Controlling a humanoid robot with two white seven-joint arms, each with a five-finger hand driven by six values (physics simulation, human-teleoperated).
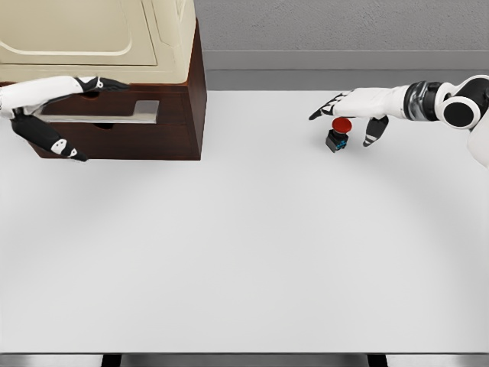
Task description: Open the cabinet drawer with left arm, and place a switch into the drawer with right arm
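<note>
left robot hand fingers spread at cabinet drawer, grasping nothing | right robot hand released, hovering over red-capped switch on tabletop | drawer looks shut, switch not picked, both steps left

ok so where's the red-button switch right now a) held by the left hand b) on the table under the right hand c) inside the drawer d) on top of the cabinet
b: the red-button switch stands on the white table, just below the spread fingers of the right hand, far from the cabinet and the left hand.
</note>
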